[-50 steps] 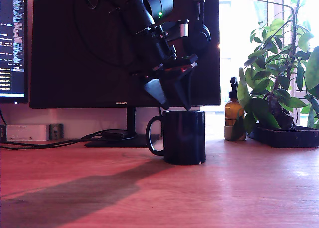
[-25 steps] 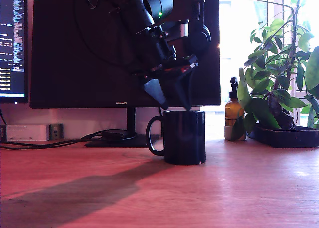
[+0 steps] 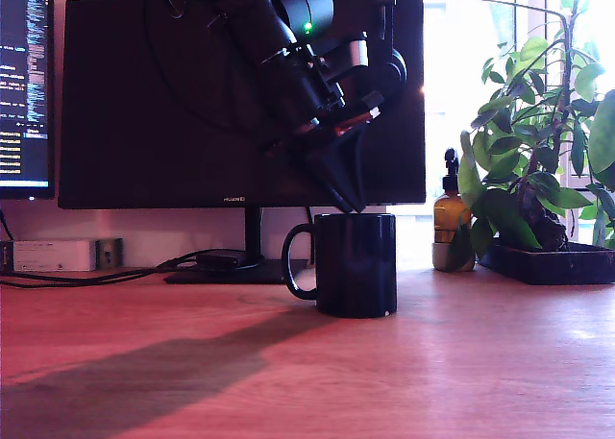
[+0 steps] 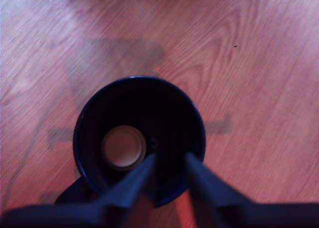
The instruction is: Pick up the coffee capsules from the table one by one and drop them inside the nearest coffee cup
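The black coffee cup (image 3: 356,266) stands on the reddish wood table (image 3: 432,381), its handle toward the exterior view's left. My gripper (image 3: 350,205) hangs just over the cup's rim, pointing down into it. In the wrist view the gripper (image 4: 169,160) is nearly closed, with a narrow gap between its dark fingers (image 4: 134,180) and nothing held in it. One cream-white coffee capsule (image 4: 123,147) lies at the bottom of the cup (image 4: 139,81). No capsule shows on the table (image 4: 249,63).
A large dark monitor (image 3: 192,93) stands close behind the cup, with a second screen (image 3: 24,84) at the exterior view's left. An amber pump bottle (image 3: 450,223) and a potted plant (image 3: 538,151) are at the right. A white box (image 3: 53,255) and cables lie at back left.
In the exterior view the two fingers, seen spread apart before, now overlap into one dark shape above the cup. The wrist has turned or the fingers have drawn closer. The cup has not moved.
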